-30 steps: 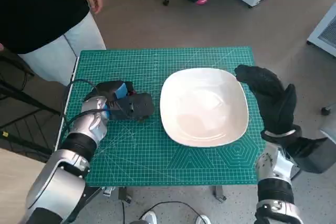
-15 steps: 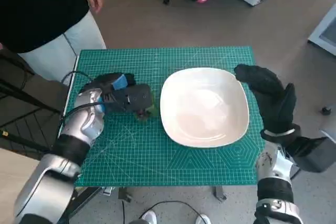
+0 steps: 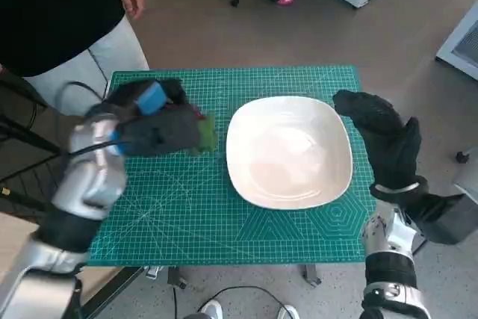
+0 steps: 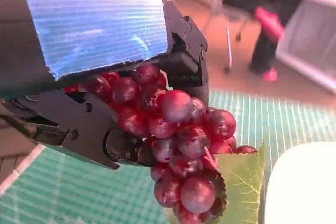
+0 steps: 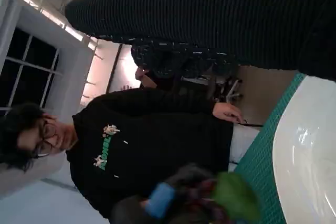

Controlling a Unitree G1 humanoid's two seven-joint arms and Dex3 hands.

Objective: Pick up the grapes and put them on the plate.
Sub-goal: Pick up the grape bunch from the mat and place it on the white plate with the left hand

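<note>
Grey-brown floor (image 3: pixel 202 28) surrounds the small table on all sides; white cabinets stand at the far right, and chair legs show at the far edge. Person in a black top and pale trousers (image 3: pixel 71 28) stands at the table's far left corner, close to the robot's left arm; the same person shows in the right wrist view (image 5: pixel 142 129).

Green cutting mat (image 3: pixel 194 207) covers the tabletop edge to edge. Its near half in front of the plate is bare grid, and a bare strip runs along the far edge.

White plate (image 3: pixel 290 151), squarish with rounded corners, sits right of centre on the mat, nothing in it. Its right rim lies just inside the mat's right edge; its left rim is near the left hand.

Left hand (image 3: pixel 153 121) hangs over the mat's left part, just beside the plate's left rim, apart from it. Its black fingers (image 4: pixel 121 145) are closed round the grapes (image 4: pixel 176 145), a red-purple bunch with a green leaf (image 4: pixel 241 190); the bunch hangs clear of the mat, leaf towards the plate.

Right hand (image 3: pixel 385 136), gloved, stands at the plate's far right corner over the mat's right edge, fingers loosely spread, holding nothing. Whether it touches the rim, cannot tell.
</note>
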